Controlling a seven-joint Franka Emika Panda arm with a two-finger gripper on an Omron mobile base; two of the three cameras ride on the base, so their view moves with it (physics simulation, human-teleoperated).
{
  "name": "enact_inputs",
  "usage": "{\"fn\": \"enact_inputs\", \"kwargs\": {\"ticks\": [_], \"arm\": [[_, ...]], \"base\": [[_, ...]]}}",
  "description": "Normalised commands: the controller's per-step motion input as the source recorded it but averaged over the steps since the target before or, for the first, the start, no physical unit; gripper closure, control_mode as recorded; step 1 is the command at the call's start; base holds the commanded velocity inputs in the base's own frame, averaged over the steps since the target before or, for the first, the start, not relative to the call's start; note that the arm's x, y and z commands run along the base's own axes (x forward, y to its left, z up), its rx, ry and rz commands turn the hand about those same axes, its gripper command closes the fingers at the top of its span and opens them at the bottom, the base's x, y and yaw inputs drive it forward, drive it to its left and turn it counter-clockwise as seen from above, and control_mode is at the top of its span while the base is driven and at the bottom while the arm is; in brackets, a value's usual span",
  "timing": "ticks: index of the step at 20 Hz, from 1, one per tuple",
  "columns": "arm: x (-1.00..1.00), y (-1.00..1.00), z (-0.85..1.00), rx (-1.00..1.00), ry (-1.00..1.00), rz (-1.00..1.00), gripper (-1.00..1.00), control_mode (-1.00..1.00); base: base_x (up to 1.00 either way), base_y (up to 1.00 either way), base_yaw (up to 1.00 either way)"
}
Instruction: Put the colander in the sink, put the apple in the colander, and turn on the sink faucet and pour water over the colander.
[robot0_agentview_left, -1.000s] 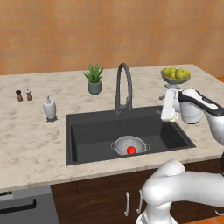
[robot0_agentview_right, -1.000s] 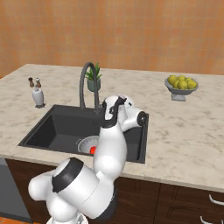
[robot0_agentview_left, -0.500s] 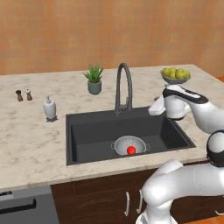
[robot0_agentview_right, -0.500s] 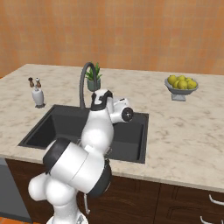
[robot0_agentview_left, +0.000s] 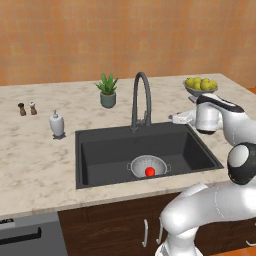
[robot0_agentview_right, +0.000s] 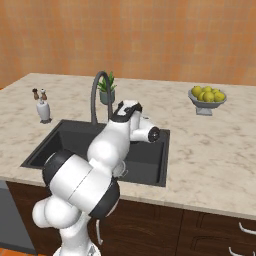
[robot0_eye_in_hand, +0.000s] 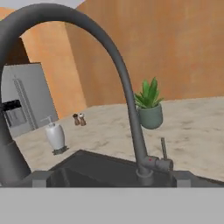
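Colander: we find the silver-grey perforated metal colander (robot0_agentview_left: 148, 165) with its two small side handles sitting on the floor of the dark charcoal rectangular sink (robot0_agentview_left: 100, 150), near the middle and toward the front wall. We judge it is put there so that the spout's water can fall on it.

Apple: the small round bright red apple (robot0_agentview_left: 149, 172) lies inside the colander, so the first two steps look done to us.

Faucet: the tall dark grey gooseneck faucet (robot0_agentview_left: 141, 100) stands at the far rim of the sink, its arch reaching forward over the basin. In the hand view its thin upright side lever (robot0_eye_in_hand: 163, 148) rises from the base. We see no water running, so the tap appears to be off.

Arm pose: the white arm bends up from the near right and reaches left across the sink's right rim, the wrist held roughly level, with the pincer (robot0_agentview_left: 176, 118) aimed at the faucet base from the right.

Pincer: its fingers stand wide apart and hold nothing; it is near the lever but apart from it, though the fingertips are hard to make out in the hand view.

Why so placed: we judge this level, side-on approach lines the open fingers up with the lever for the push that starts the water.

Surroundings: on the pale marbled surface (robot0_agentview_left: 35, 150) stand a white soap dispenser (robot0_agentview_left: 57, 123) to the left and a small green potted plant (robot0_agentview_left: 107, 91) behind the faucet.
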Motion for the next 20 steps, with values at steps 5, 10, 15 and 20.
{"fn": "enact_inputs", "kwargs": {"ticks": [5,10,15,20], "arm": [[0.0,0.0,-0.13,0.29,0.01,0.0,-1.0,-1.0],[0.0,0.0,-0.06,0.08,-0.1,0.0,-1.0,-1.0],[0.05,0.07,0.0,-0.04,-0.15,0.0,-1.0,-1.0],[0.14,0.05,0.0,-0.12,-0.07,0.0,-1.0,-1.0]], "base": [[0.0,0.0,0.0],[0.0,0.0,0.0],[0.0,0.0,0.0],[0.0,0.0,0.0]]}}
